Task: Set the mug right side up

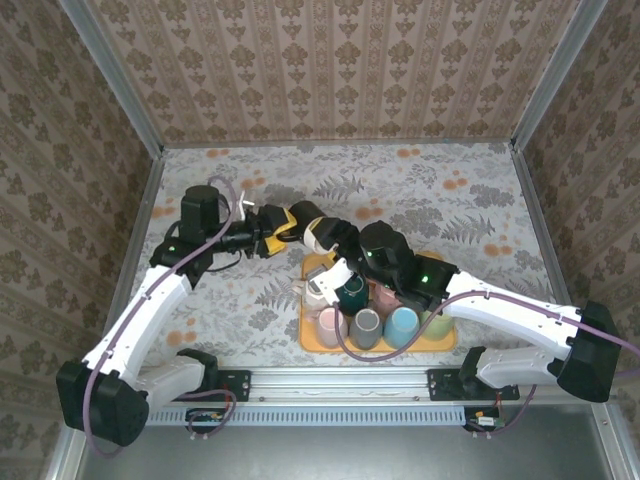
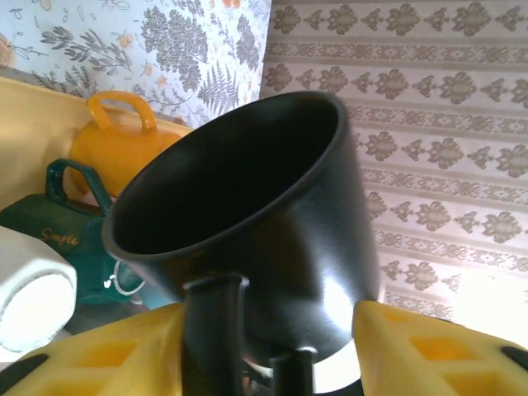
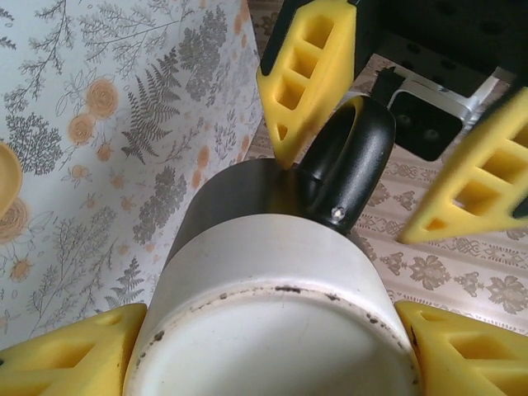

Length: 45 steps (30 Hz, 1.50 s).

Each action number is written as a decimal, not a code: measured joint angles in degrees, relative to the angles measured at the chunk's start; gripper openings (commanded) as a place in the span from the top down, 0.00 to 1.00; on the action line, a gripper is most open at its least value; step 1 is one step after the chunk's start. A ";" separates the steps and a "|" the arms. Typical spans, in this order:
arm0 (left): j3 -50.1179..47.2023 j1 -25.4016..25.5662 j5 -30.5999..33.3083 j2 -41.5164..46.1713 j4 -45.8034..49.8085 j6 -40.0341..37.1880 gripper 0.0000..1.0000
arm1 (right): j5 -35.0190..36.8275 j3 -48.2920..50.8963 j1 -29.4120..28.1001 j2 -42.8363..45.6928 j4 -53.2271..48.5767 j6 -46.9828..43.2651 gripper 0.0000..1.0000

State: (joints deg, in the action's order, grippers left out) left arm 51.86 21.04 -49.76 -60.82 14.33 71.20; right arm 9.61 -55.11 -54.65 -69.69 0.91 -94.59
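Observation:
The mug [image 1: 318,234] is black with a white base and hangs in the air between both arms, above the tray's far left corner. My right gripper [image 3: 268,351] is shut on its white base [image 3: 272,330], one yellow finger on each side. In the left wrist view the mug [image 2: 247,206] tilts with its mouth toward the upper left and its handle [image 2: 213,334] toward the camera. My left gripper [image 2: 264,322] straddles the handle, still open. In the right wrist view, one of its fingers [image 3: 307,78] touches the handle [image 3: 351,161]; the other stands apart.
A yellow tray [image 1: 310,338] near the front edge holds several mugs: pink [image 1: 331,325], grey [image 1: 365,328], blue [image 1: 402,325], dark green [image 1: 351,292]. The left wrist view shows an orange mug [image 2: 115,144] and a dark green mug [image 2: 58,227] below.

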 measured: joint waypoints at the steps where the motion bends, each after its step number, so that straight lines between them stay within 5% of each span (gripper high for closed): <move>1: -0.24 0.35 -0.02 -0.20 -0.46 0.28 0.55 | 0.26 0.00 -0.04 0.00 0.07 -0.04 0.87; 6: -0.55 0.92 -0.20 -0.79 -2.45 1.86 0.79 | 1.84 0.00 -0.20 0.04 0.13 -0.11 0.86; 10: -2.32 0.17 -0.98 -0.85 -6.21 8.92 0.99 | 2.49 0.00 -1.07 0.42 0.09 -1.42 0.73; 16: -4.22 0.13 -1.51 -0.59 -10.05 12.59 1.00 | 2.71 0.00 -1.16 0.55 -0.70 -0.83 0.38; 23: -4.17 -0.57 -1.27 1.25 -9.81 12.02 1.00 | 2.73 0.02 -1.16 0.74 0.37 3.72 0.13; 25: -3.89 -1.20 0.13 2.60 -9.53 9.07 1.00 | 2.91 0.00 -1.11 1.11 1.55 6.99 0.00; 32: 1.36 -3.56 8.66 3.50 -0.74 -3.91 1.00 | 2.99 0.00 -1.09 5.86 3.21 17.25 0.00; 38: 2.95 -2.82 21.05 5.49 1.95 -18.62 1.00 | 1.79 -2.82 -0.35 9.53 0.46 37.90 0.00; 45: -7.39 0.07 33.70 4.35 -15.65 -39.95 1.00 | 0.22 -12.44 5.55 10.58 -7.28 67.14 0.00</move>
State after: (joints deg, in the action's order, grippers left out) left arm 44.47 21.10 -16.05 -56.47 -1.32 31.24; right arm 9.82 -67.55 -49.10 -59.11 -6.37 -27.44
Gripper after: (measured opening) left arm 0.175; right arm 0.999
